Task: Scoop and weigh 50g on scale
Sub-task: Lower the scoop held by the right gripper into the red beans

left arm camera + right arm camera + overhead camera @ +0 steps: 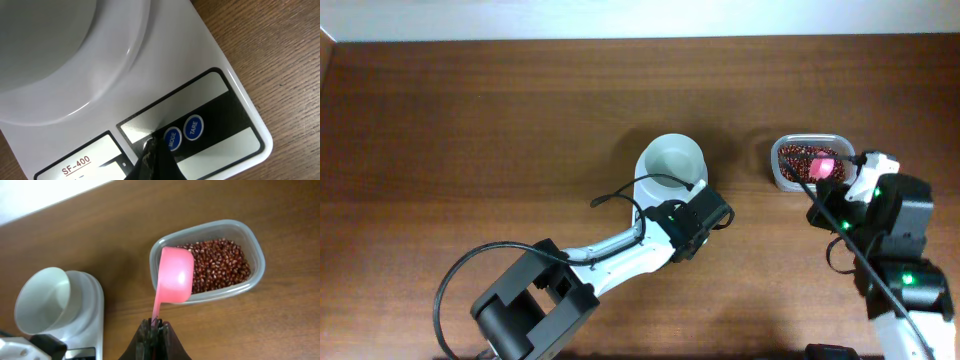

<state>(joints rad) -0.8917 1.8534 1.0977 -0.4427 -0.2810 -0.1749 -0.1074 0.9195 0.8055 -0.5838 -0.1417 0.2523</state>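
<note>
The scale [645, 190] is white, and a round white bowl [672, 163] sits on top of it. My left gripper [695, 212] hangs over its button panel. In the left wrist view this gripper [152, 149] is shut with nothing in it, and its tip rests on the panel just left of the blue MODE button [172, 138]. My right gripper [156, 326] is shut on the handle of a pink scoop [175, 275]. The scoop's cup lies over the clear tub [255, 275] of red-brown beans [220, 262]. No beans show on the scoop or in the bowl [42, 300].
A blue TARE button [194, 127] sits right of MODE. The tub [782, 178] stands on the brown wooden table [470, 150], a short way right of the scale. A black cable [620, 200] loops beside the scale.
</note>
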